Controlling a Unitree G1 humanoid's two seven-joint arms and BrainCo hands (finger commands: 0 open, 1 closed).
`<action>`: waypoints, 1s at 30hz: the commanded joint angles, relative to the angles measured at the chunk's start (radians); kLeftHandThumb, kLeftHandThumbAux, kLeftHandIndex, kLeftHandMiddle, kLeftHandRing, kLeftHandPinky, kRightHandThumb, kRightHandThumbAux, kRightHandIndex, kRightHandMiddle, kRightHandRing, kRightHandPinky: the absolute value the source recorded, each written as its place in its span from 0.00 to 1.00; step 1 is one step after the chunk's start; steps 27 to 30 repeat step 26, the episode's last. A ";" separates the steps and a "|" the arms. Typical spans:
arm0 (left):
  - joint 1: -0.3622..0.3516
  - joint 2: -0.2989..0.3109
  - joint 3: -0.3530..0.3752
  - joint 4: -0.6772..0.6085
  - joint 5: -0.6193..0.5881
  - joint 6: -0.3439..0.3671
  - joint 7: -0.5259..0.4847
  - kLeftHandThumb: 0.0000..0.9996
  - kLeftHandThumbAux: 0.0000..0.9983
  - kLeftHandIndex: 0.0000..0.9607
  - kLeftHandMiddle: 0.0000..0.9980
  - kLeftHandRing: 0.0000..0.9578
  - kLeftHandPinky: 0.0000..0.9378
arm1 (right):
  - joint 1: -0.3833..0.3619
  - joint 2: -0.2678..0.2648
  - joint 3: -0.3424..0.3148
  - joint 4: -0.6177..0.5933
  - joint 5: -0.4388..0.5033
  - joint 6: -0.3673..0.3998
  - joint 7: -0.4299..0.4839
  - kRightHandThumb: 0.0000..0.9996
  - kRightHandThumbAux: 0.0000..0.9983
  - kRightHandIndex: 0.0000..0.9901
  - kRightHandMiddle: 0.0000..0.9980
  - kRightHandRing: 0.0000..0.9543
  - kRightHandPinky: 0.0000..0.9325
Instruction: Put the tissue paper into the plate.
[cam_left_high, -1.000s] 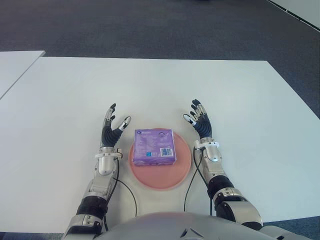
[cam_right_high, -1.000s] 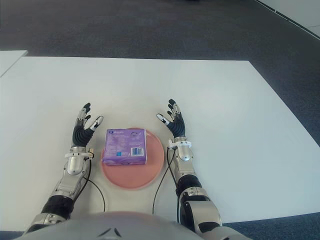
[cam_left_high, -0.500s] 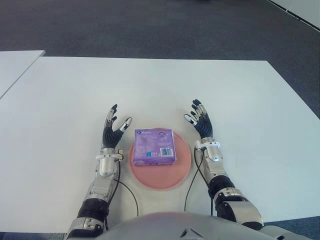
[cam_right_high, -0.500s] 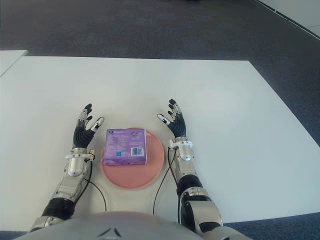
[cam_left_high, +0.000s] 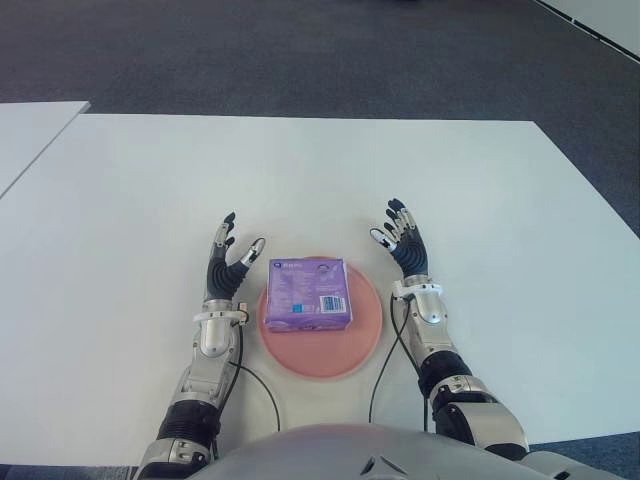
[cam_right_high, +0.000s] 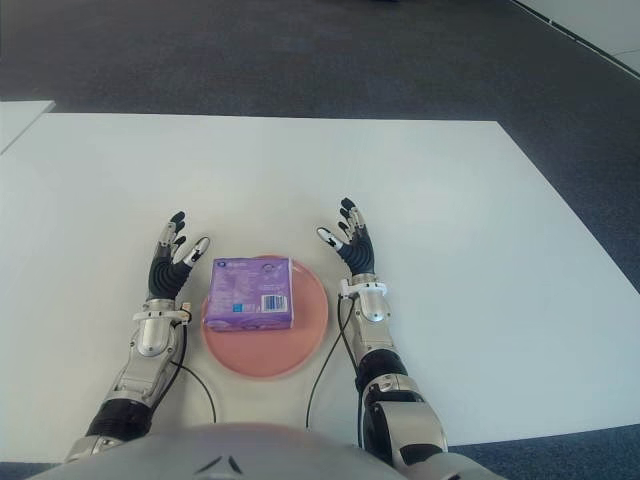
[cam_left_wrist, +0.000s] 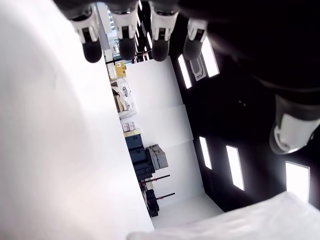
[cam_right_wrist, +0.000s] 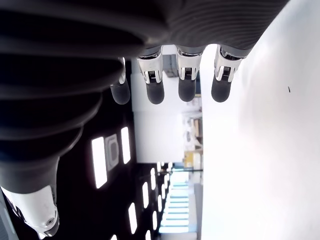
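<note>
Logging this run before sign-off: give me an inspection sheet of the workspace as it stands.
Surface: white table, bare apart from the job's things.
Job's things: purple tissue pack lies flat in the pink plate.
Clutter: nothing seen.
Robot hands: left robot hand open, left of the plate; right robot hand open, right of it; neither holds anything.
Cables: black cables run from both wrists across the table.
Surroundings: dark carpet; second white table at left.

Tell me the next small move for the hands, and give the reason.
Probably draw both hands back from the plate. The purple tissue pack already lies flat on it, and the left hand and right hand flank it with fingers spread, holding nothing. The placing looks done, so nothing more seems to need grasping.
</note>
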 joint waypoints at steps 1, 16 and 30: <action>0.016 0.005 -0.001 0.015 0.009 -0.009 0.001 0.00 0.48 0.00 0.00 0.00 0.00 | 0.091 -0.001 -0.008 0.072 -0.002 0.058 -0.020 0.00 0.66 0.00 0.00 0.00 0.00; 0.015 0.014 0.003 0.054 0.005 -0.035 -0.007 0.00 0.47 0.00 0.00 0.00 0.00 | 0.099 0.003 -0.006 0.048 -0.006 0.080 -0.067 0.00 0.65 0.00 0.00 0.00 0.00; 0.017 0.012 0.007 0.065 -0.015 -0.027 -0.016 0.00 0.48 0.00 0.00 0.00 0.00 | 0.114 0.005 -0.002 0.016 -0.013 0.106 -0.093 0.00 0.63 0.00 0.00 0.00 0.00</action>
